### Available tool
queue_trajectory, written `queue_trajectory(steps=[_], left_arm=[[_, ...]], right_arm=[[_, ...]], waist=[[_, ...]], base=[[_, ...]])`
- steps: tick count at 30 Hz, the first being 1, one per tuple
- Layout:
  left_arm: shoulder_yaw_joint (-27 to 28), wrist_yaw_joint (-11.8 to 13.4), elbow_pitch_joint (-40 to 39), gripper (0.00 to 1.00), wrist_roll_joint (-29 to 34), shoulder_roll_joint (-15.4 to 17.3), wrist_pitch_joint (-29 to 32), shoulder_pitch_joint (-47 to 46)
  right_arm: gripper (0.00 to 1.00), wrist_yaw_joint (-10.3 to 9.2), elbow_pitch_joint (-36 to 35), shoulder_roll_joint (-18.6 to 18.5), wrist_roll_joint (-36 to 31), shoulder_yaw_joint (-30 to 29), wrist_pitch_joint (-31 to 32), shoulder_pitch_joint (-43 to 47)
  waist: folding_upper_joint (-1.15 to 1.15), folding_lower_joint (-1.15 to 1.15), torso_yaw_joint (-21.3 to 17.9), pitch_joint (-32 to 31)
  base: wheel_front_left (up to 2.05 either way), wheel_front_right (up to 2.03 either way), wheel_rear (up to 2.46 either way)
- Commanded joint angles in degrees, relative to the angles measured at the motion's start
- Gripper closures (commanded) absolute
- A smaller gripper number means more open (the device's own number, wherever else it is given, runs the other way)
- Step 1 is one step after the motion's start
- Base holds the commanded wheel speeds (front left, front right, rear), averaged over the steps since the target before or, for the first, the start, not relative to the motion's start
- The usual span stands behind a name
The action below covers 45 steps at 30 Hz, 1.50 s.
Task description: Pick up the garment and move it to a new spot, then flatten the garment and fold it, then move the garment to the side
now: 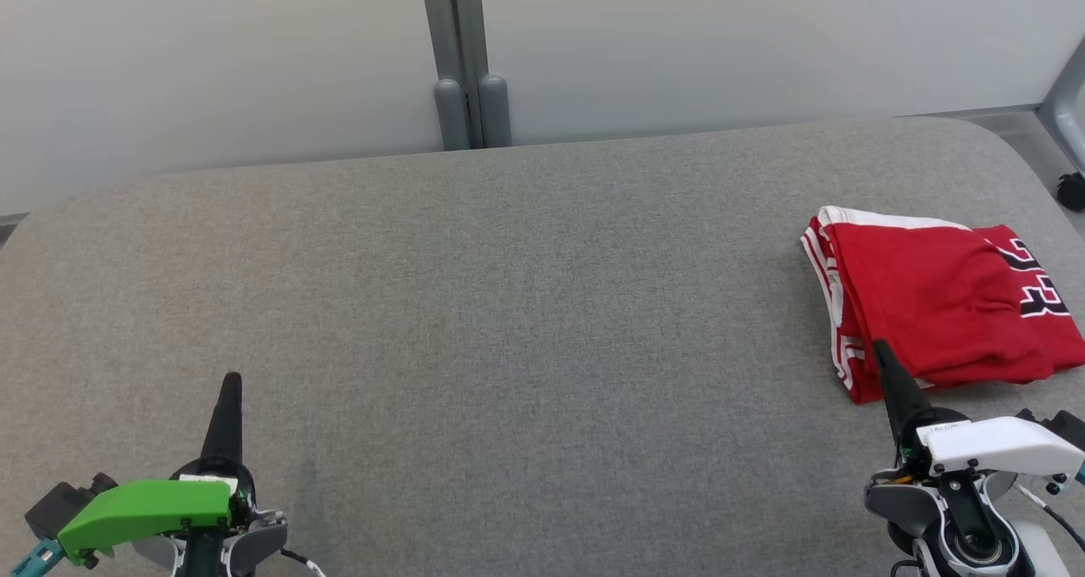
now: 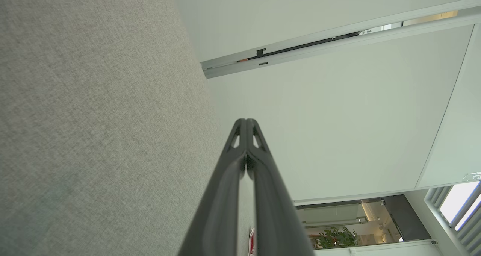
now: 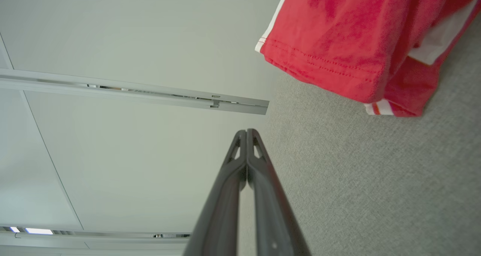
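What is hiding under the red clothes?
The red garment lies folded on the grey padded surface. Its own red and white layers peek out along the left edge. Anything beneath the folds is covered, so I cannot tell.

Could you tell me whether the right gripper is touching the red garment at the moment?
Apart. In the right wrist view the right gripper, shut, ends short of the red garment, with bare grey surface between them.

The jersey is red with white-and-red striped trim (black characters outlined in white). The table is flecked grey. The left tool has a green cover, the right tool a white one.
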Motion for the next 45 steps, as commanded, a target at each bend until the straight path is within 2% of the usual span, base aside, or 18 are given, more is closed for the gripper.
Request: queue_trajectory(steps=[1,28,45], left_arm=[[0.3,-0.3,-0.5,1.00,-1.3,0.4,0.4,-1.3],[1.2,-0.3,-1.0,1.00,-12.0,0.5,3.2,-1.9],[1.1,-0.3,-1.0,1.00,-11.8,0.5,3.3,-1.8]], right_arm=[[1.00,0.02,-0.6,0.1,1.3,-0.3,0.5,-0.6],[1.00,0.02,-1.4,1.2,10.8,-2.2,3.2,-0.4],[1.00,0.02,-1.3,1.1,10.8,-2.1,3.3,-0.4]], waist=[[0.00,0.00,0.0,0.0],[0.00,0.00,-0.2,0.5],[0.00,0.00,-0.2,0.5]], base=[[0.00,0.00,0.00],[0.00,0.00,0.00],[0.00,0.00,0.00]])
